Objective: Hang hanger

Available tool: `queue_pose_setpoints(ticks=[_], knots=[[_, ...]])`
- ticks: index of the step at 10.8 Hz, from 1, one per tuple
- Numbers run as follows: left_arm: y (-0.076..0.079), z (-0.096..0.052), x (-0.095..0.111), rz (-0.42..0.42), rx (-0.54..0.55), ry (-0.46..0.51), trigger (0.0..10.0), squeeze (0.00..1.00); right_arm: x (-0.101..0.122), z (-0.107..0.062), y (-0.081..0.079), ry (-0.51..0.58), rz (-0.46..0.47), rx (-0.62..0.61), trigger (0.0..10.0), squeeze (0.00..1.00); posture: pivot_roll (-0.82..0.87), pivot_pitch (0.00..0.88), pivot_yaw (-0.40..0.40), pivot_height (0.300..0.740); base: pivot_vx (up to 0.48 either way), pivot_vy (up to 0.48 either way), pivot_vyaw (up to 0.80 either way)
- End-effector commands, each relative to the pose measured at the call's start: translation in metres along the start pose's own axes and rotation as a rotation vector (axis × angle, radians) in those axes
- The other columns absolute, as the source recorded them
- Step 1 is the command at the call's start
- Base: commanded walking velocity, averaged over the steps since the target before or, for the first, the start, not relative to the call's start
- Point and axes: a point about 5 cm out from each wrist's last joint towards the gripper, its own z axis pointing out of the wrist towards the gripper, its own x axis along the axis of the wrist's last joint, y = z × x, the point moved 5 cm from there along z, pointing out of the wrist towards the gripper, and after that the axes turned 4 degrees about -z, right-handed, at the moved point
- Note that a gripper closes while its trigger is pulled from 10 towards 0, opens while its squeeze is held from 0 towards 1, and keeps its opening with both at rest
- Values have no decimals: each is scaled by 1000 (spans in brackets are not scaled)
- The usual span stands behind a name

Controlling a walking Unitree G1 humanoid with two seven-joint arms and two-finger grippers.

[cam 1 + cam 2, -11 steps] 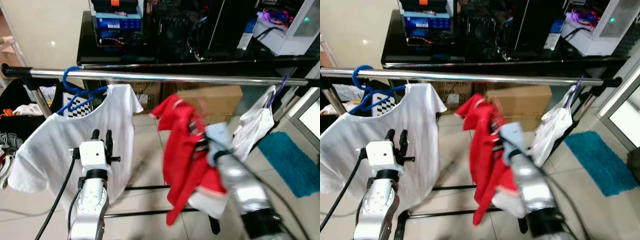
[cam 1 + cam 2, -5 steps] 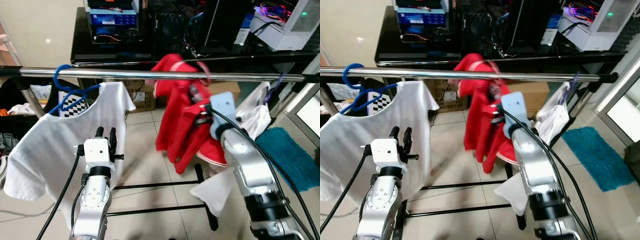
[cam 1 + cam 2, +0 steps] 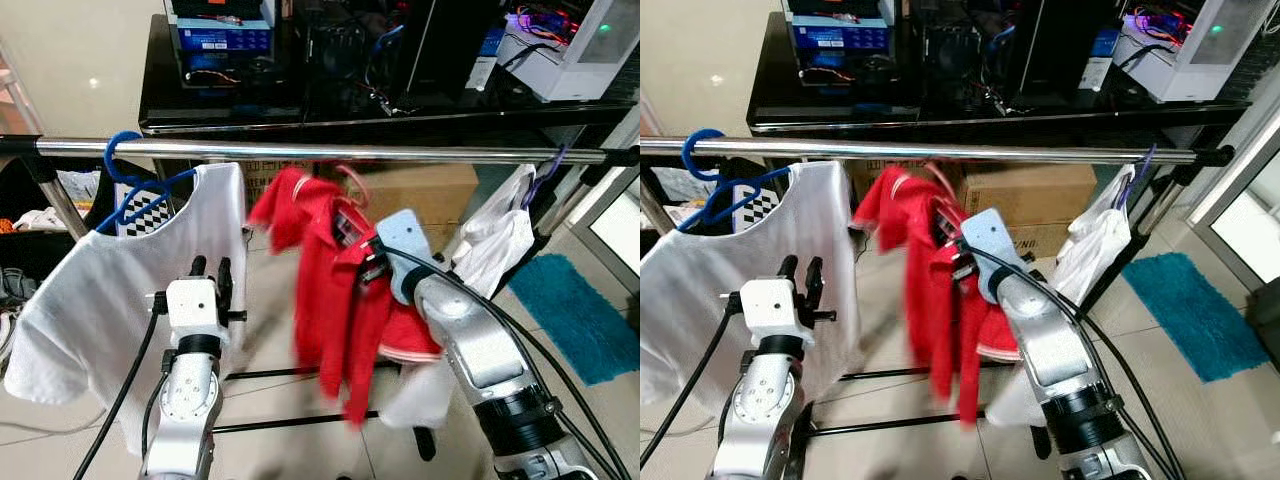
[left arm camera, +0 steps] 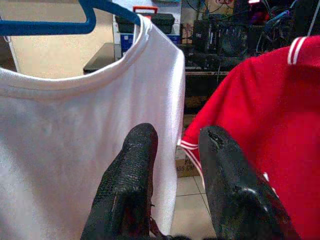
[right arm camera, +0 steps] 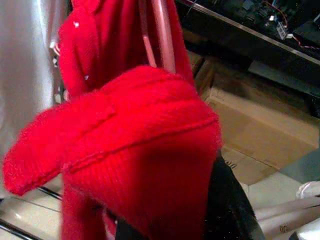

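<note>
- The hanger [image 3: 352, 190] is pink and carries a red shirt [image 3: 335, 290]; its hook is just under the rail [image 3: 400, 152], near the rail's middle, and whether it touches the rail cannot be told.
- The red shirt hangs bunched and partly blurred, with white stripes at a sleeve edge, between the white shirt on one side and the pale garment on the other.
- The right gripper [image 3: 362, 262] is raised under the middle of the rail and buried in the red shirt near its collar; the cloth covers its fingers, so whether they are open or closed cannot be told.
- In the right wrist view the red cloth drapes over the gripper, and the hanger's pink wires run up behind it.
- The left gripper [image 3: 209, 270] is held up in front of the white shirt [image 3: 110, 290], its two fingers [image 4: 131, 185] slightly apart with nothing between them.
- The white shirt hangs on a blue hanger [image 3: 135, 185] hooked over the rail near its left end.
- A pale garment [image 3: 500, 245] hangs near the rail's right end.
- Behind the rail stands a black desk [image 3: 160, 105] loaded with electronics, with a cardboard box [image 3: 430, 195] beneath it.
- A teal mat [image 3: 580, 315] lies on the tiled floor [image 3: 280, 330] to the right.
</note>
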Motion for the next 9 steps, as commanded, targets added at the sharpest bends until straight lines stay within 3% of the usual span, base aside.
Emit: queue_pose_setpoints(ticks=[1,5,9], knots=[[3,-1,0,-4,-1,4,10000,0,16,-2,11,52,7,-36,10000,0,227,78,-82,740,0,0,0],[4,-1,0,-6,-7,9,10000,0,22,-12,33,95,54,-111,10000,0,225,75,-81,740,0,0,0],[5,4,4,-8,-11,26,10000,0,29,-2,24,85,76,-104,10000,0,230,65,-80,740,0,0,0]])
